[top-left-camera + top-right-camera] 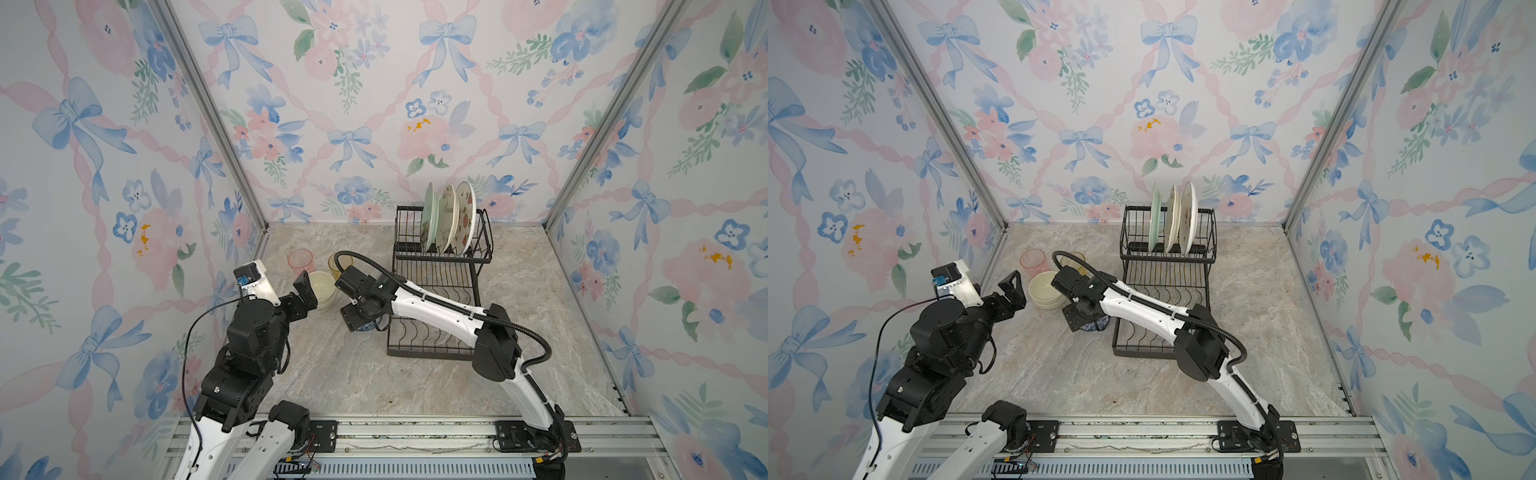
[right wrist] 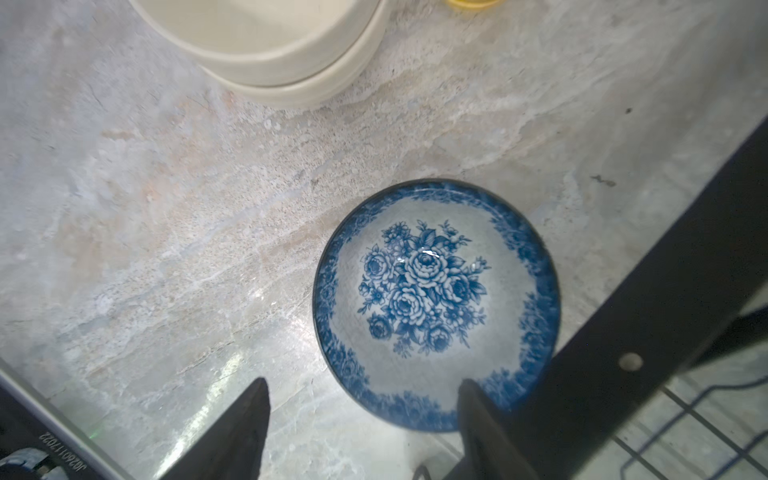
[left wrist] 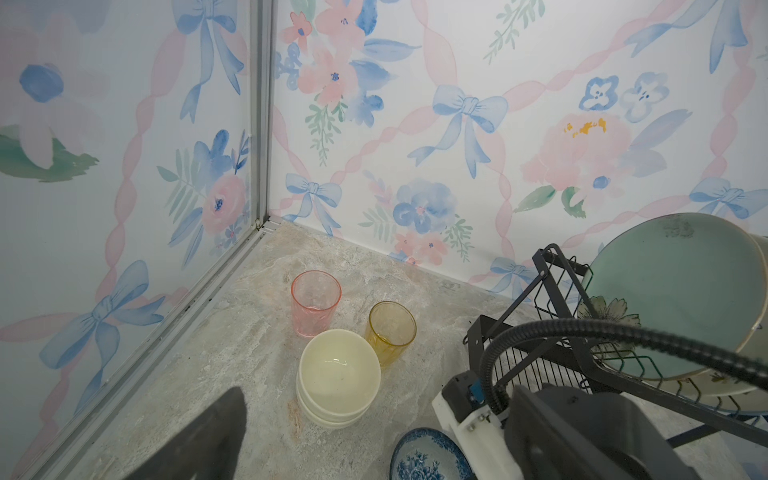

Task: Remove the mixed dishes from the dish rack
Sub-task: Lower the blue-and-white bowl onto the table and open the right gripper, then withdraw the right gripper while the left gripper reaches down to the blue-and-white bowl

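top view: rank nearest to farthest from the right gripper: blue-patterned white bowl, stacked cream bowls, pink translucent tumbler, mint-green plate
From the open right gripper:
1. blue-patterned white bowl, just beneath it.
2. stacked cream bowls, just left of it in view.
3. pink translucent tumbler, farther back left.
4. mint-green plate, upright in the black wire dish rack, back right.

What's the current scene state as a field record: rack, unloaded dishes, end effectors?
rack: black wire two-tier dish rack, upper shelf holding mint-green round plate and two cream printed plates, upright
on marble table: pink translucent tumbler, amber translucent tumbler, two stacked cream bowls, blue-patterned white bowl
left end effector: open, empty
right end effector: open, hovering over that bowl's rim
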Tool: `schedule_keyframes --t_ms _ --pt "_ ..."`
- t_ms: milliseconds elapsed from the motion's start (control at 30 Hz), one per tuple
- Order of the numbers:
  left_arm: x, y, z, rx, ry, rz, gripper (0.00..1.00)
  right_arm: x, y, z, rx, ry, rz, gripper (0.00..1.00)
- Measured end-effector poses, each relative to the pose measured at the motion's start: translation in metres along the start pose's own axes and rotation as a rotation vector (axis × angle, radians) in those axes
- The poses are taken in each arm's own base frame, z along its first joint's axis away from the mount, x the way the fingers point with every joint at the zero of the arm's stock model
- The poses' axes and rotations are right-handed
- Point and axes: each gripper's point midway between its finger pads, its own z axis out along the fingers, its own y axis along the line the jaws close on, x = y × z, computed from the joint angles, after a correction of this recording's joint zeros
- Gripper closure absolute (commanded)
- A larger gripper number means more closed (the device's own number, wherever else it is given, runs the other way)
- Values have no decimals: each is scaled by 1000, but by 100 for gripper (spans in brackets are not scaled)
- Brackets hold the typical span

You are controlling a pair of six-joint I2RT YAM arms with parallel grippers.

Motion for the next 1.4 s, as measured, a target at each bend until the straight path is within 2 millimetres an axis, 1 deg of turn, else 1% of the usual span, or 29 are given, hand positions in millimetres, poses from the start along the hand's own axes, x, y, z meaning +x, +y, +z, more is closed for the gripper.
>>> schedule_keyframes --t_ms 100,167,233,300,367,400,467,567,667,767,800,867,933,1067,1167,1300,1400 --pt "12 -1 1 12 51 19 2 -5 -11 -39 1 -68 30 23" --pt "17 -3 1 25 73 27 2 -5 -21 -67 4 -118 54 23" --pt "24 -6 3 42 97 32 2 -1 -34 -91 4 -157 81 23" --pt "38 -12 9 69 159 51 2 7 -49 -110 7 -191 113 23" --pt "62 -22 23 98 269 78 2 19 -65 -127 14 -222 138 22" --pt "74 -26 30 106 326 90 2 25 -70 -134 15 -234 143 22" --pt "109 -33 49 114 466 115 2 39 -82 -152 17 -266 154 22" --pt "151 -31 65 86 625 148 2 55 -92 -177 -7 -326 158 20" --pt "172 -26 71 63 713 173 4 70 -100 -196 -24 -390 153 18" --pt "184 -24 80 57 771 185 9 84 -108 -204 -28 -438 137 18" --pt "188 -25 84 64 794 188 11 88 -110 -205 -31 -452 126 16" --pt "193 -28 90 75 828 192 14 93 -112 -207 -36 -477 104 16" --pt "201 -32 96 94 866 201 17 93 -112 -210 -41 -505 79 14" --pt "221 -38 106 120 953 212 23 87 -107 -215 -66 -559 26 13" --pt "238 -39 115 122 1017 220 28 85 -103 -212 -82 -574 -5 12" --pt "255 -36 125 102 1074 240 31 87 -102 -202 -106 -567 -24 12" --pt "265 -33 129 90 1105 246 38 90 -106 -195 -116 -555 -15 12"
